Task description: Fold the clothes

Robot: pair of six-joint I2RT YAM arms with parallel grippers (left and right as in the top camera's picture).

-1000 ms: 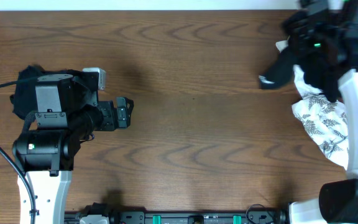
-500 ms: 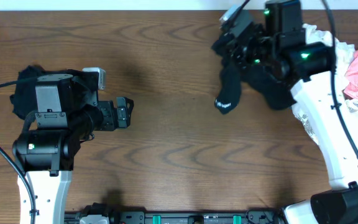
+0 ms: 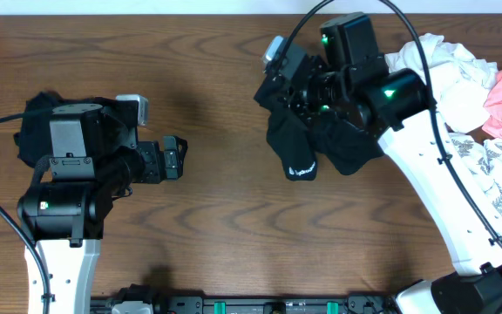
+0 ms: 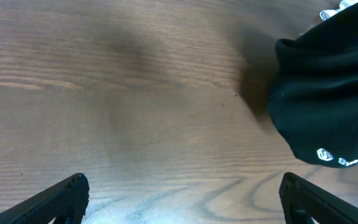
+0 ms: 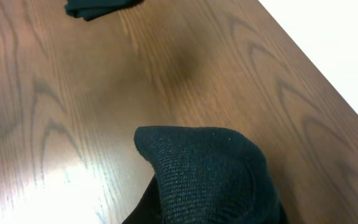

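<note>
Claws: left claw (image 3: pixel 179 157) spread wide, holding nothing, over worktop (image 3: pixel 234 227); right claw (image 3: pixel 296 100) clamped shut on black garment (image 3: pixel 303 150), fabric draping down.

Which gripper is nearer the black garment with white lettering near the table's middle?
Right. The right gripper is directly over the black garment, shut on it. The left gripper sits open, well off to the garment's left, not touching it.

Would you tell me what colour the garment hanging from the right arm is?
The garment is black with a small white mark, clearest in the overhead view.
</note>
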